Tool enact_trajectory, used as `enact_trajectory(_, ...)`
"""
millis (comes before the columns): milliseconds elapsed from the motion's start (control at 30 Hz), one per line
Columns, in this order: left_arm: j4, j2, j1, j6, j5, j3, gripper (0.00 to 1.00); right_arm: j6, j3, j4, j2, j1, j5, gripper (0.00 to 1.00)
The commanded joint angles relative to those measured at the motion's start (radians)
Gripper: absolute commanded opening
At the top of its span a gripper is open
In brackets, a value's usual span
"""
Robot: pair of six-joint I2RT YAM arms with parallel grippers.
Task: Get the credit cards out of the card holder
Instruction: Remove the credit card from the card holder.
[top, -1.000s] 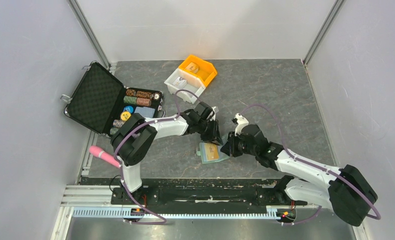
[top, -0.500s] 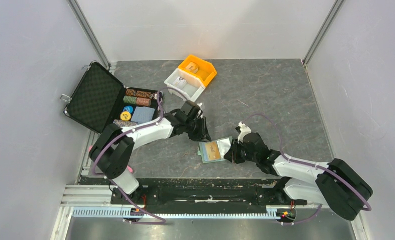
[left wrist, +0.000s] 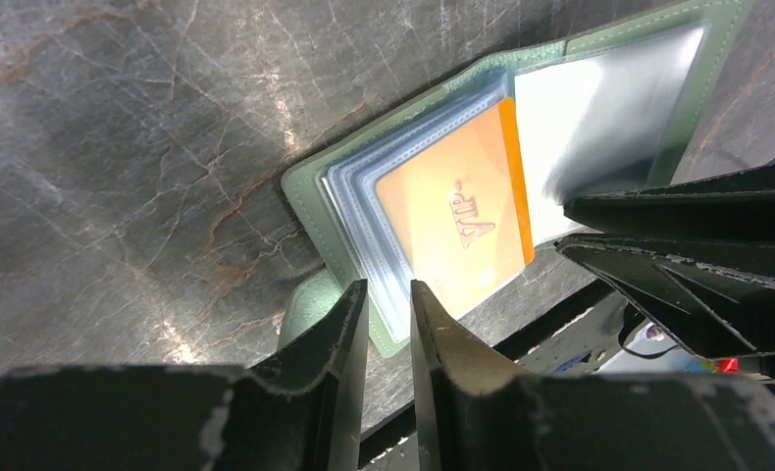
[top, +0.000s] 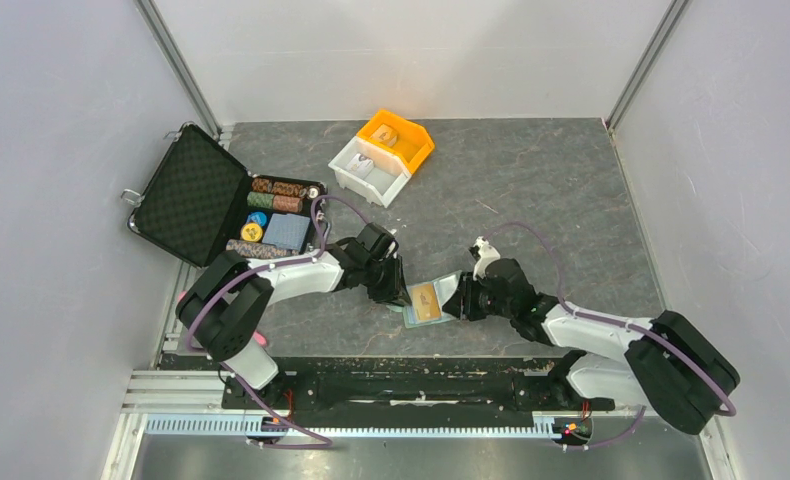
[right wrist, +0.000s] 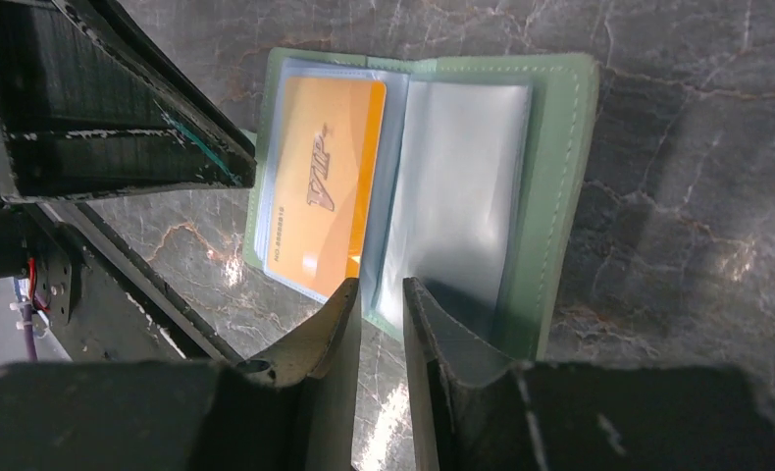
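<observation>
Both arms closed in; card holder (top: 430, 301) lies open, spine running near-far.

An open black case (top: 186, 195) of poker chips (top: 276, 195) sits left of orange (top: 399, 137) and white bins (top: 369, 170).

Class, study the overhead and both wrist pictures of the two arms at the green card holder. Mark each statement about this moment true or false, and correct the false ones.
1. The card holder lies open on the table. True.
2. The orange card has been pulled fully out and lies on the bare table. False: it sits in a clear sleeve of the holder.
3. The black case stands open at the left with poker chips in it. True.
4. The left gripper holds the orange card in the air. False: its fingers stand at the holder's edge, a narrow gap between them.
5. The pocket beside the orange card shows a blue card. False: that clear pocket looks empty.
</observation>
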Motion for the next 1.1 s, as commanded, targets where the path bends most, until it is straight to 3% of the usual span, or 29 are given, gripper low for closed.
enact_trajectory(0, 0.062, 0.009, -0.002, -0.002, -0.015, -0.018, 0.28, -0.026, 0.055, 0.039, 0.036, -0.021, -0.068, 0.25)
enact_trajectory(333, 0.075, 0.028, -0.002, 0.003, -0.016, -0.027, 0.28, -0.021, 0.045, 0.144, 0.140, -0.085, -0.212, 0.26)
enact_trajectory(1067, 0.087, 0.059, -0.002, -0.006, -0.001, -0.042, 0.26, 0.042, -0.008, 0.249, 0.181, -0.108, -0.227, 0.28)
